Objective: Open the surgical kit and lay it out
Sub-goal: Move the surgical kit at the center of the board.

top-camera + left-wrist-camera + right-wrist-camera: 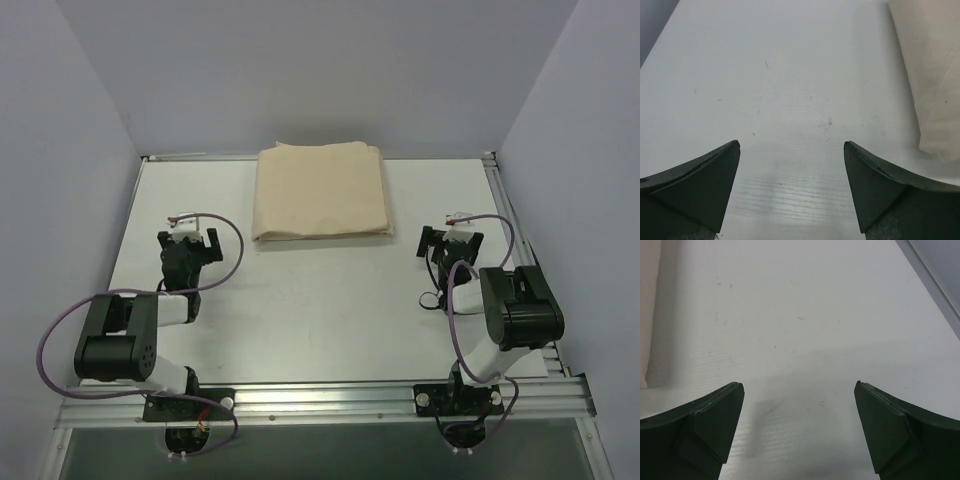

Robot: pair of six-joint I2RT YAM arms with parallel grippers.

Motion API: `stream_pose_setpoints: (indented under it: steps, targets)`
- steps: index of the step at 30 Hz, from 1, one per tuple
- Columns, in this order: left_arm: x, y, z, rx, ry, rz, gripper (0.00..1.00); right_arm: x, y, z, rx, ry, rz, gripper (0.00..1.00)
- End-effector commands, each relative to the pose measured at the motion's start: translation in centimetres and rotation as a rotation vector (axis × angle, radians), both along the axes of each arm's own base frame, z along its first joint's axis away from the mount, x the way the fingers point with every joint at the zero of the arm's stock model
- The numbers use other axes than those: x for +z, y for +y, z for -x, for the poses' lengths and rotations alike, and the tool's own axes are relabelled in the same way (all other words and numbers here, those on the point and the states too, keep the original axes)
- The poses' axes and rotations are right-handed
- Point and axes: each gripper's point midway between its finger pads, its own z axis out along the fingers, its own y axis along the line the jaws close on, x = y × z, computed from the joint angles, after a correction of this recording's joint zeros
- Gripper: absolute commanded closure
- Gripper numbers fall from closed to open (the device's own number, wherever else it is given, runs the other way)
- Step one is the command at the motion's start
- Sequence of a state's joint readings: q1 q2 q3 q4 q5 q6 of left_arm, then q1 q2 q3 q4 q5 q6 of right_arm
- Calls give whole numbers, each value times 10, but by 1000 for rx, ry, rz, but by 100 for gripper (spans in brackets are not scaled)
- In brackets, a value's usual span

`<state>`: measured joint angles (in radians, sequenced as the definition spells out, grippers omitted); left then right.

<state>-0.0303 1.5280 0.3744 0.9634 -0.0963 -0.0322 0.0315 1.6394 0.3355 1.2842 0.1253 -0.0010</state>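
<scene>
The surgical kit [320,190] lies as a folded beige cloth bundle at the back middle of the white table. Its wrap hides whatever is inside. My left gripper [190,240] stands open to the kit's left, a little nearer to me. In the left wrist view the gripper [791,145] holds nothing, and the cloth's edge [935,75] shows at the right. My right gripper [450,238] stands open to the kit's right. Between its fingers [799,385] is only bare table, with a strip of cloth [647,310] at the far left.
The white table [320,310] is walled by grey panels on the left, back and right. A metal rail [320,400] runs along the near edge, where both arm bases are bolted. Purple cables loop beside each arm.
</scene>
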Motion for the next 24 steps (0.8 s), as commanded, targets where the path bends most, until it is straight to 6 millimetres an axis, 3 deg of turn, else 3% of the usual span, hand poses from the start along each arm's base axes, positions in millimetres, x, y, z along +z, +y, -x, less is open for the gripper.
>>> stream_pose_setpoints:
  steps: [1,2,3,4,5,7,8,9,11,12,13,14,15,16,17,18,19,21,22,23,24]
  targets:
    - [51,3,-8,25,-113,-32,6,48,-15,-12,-108,-174,13,0]
    - [69,4,-8,40,-137,-33,6,50,-18,-11,-136,-184,0,0]
    - [64,5,-3,93,-79,-49,6,48,-19,-11,-147,-168,-8,0]
    - [72,8,-2,142,-75,-53,6,57,-18,-10,-145,-183,-7,0]
    - [95,13,-1,211,-90,-29,6,61,-19,-10,-154,-184,1,0]
    - [115,21,6,378,-106,53,6,70,-13,-8,-177,-171,8,0]
    - [132,21,6,400,-84,71,6,75,-25,-1,-290,-166,26,0]
    - [140,20,7,420,-75,110,6,84,-24,0,-347,-135,17,0]
    - [155,25,15,556,-104,352,6,92,-22,2,-450,-90,-64,0]
    - [154,26,24,599,-32,386,6,67,-17,14,-447,80,-90,0]
    - [158,22,25,622,-39,496,6,94,-13,-3,-446,45,-146,0]
    - [166,2,19,503,-4,543,6,91,-8,-7,-407,64,-166,0]
    - [179,-15,11,367,3,546,6,83,22,-19,-206,120,-205,0]
    - [187,-30,8,207,18,445,6,84,32,-24,-122,131,-229,0]
    - [203,-52,7,70,-4,466,6,84,39,-27,-84,133,-249,0]
    - [206,-58,7,16,-19,443,6,81,44,-28,-67,149,-272,0]
    - [211,-65,7,-29,-34,441,6,84,61,-34,13,154,-331,0]
    - [208,-64,5,-42,-9,447,6,81,75,-42,87,165,-381,0]
    - [217,-67,2,-69,-7,444,6,81,85,-45,133,175,-412,0]
    - [203,-69,-3,-85,59,434,6,88,93,-54,175,168,-427,0]
    - [199,-73,-6,-119,97,426,6,76,98,-60,203,205,-445,0]
